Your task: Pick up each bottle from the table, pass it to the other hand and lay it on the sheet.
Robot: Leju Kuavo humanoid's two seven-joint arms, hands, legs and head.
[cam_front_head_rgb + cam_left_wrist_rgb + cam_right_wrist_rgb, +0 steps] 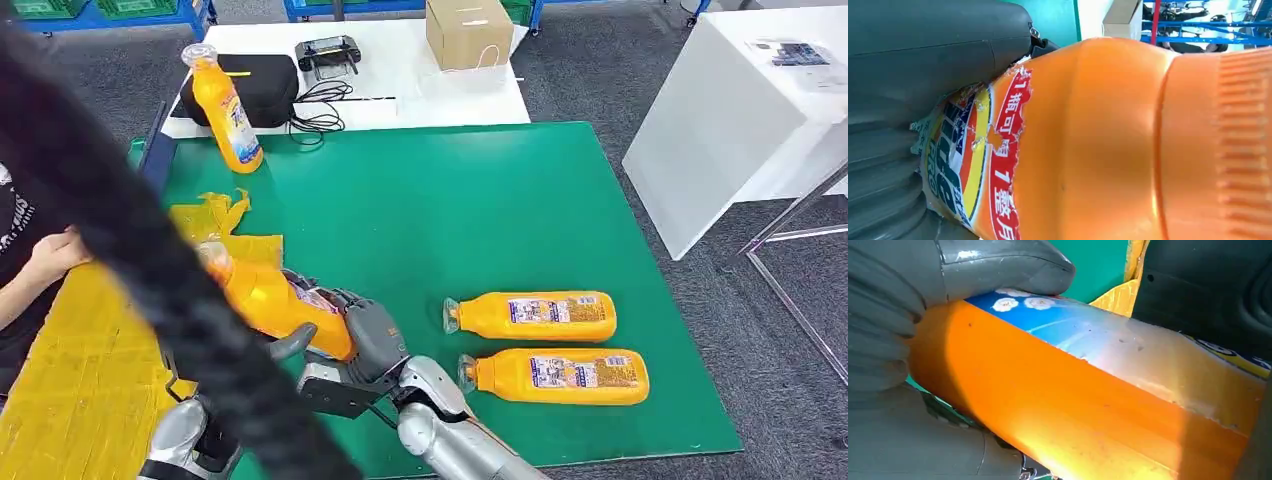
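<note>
An orange bottle (265,300) is held tilted above the edge of the yellow sheet (80,370), cap toward the sheet. My right hand (370,340) grips its base end, thumb over the blue label (898,340). My left hand (923,65) lies against the bottle (1098,140) near its shoulder, thumb across the label; it is the dark shape (1208,290) over the bottle's (1073,400) far part in the right wrist view. In the head view a blurred dark band (150,260) hides that hand. Two more orange bottles (530,316) (555,375) lie on the green mat (450,200); a third (225,110) stands at its far left corner.
A person's hand (55,250) rests at the left edge by the sheet. Behind the mat a white table holds a black bag (255,85), a controller (328,52) and a cardboard box (468,30). Another white table (740,110) stands to the right.
</note>
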